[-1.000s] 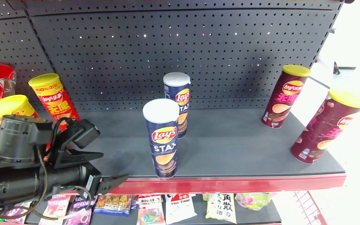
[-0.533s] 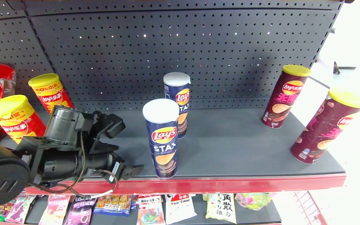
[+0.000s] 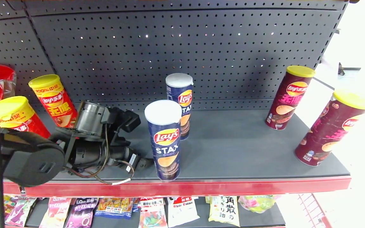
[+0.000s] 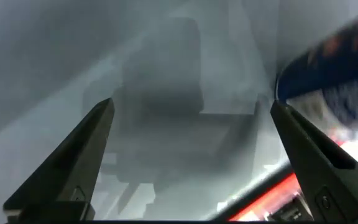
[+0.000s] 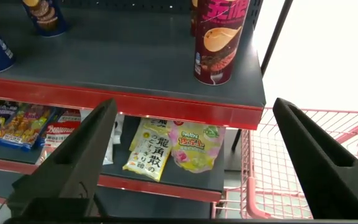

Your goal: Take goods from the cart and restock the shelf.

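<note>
While the front blue can (image 3: pixel 166 142) stands upright, lid up, the left hand (image 4: pixel 191 109) lies spread beside it

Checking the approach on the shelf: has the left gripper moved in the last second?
Yes. The left gripper moved toward the robot's right and in from the red shelf edge, nearly reaching the unmoved front blue can.

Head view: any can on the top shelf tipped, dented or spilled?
Nothing stands out: the blue cans, maroon cans and red cans stand on their bases, lids on, nothing spilled. The left gripper is open and empty beside the nearer blue can.
</note>
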You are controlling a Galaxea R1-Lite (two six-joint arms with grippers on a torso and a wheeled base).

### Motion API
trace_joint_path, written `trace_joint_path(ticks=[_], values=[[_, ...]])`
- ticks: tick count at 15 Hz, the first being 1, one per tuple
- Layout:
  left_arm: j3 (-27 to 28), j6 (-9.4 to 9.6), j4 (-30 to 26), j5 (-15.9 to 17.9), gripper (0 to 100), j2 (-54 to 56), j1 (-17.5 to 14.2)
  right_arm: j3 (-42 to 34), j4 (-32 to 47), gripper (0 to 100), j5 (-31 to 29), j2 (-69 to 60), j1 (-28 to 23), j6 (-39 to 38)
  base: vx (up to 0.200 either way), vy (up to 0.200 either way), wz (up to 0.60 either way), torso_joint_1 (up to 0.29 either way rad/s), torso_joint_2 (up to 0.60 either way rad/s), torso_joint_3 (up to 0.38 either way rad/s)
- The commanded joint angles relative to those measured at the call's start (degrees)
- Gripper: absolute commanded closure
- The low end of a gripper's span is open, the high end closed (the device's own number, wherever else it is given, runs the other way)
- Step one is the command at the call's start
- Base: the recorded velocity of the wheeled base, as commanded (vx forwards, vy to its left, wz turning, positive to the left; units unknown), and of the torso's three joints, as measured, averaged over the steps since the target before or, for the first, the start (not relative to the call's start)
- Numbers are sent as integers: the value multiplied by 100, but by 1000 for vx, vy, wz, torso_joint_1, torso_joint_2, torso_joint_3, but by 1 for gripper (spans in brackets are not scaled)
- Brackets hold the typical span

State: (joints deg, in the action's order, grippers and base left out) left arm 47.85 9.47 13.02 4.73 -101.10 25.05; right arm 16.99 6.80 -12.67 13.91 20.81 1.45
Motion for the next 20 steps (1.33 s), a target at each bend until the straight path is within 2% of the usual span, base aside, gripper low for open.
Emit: trace_joint_path(ticks=[1, 5, 9, 12, 15, 20], values=[[172, 2, -1, 2, 0, -209, 17, -3, -3, 0, 1, 42, 2, 4, 0, 0, 0, 0, 0, 0], [119, 2, -10, 2, 0, -191, 61, -3, -3, 0, 1, 50, 2, 4, 0, 0, 0, 0, 0, 0], [-4, 28, -10, -7, 0, -121, -53, 6, -3, 0, 1, 59, 2, 4, 0, 0, 0, 0, 0, 0], [-30, 55, -45, 98, 0, -24, -9, 6, -3, 0, 1, 77, 2, 4, 0, 0, 0, 0, 0, 0], [-30, 160, -54, 169, 0, -15, 0, 6, -3, 0, 10, 86, 2, 4, 0, 0, 0, 0, 0, 0], [-4, 169, -45, 213, 0, -59, 0, 6, -3, 0, 10, 94, 2, 4, 0, 0, 0, 0, 0, 0]])
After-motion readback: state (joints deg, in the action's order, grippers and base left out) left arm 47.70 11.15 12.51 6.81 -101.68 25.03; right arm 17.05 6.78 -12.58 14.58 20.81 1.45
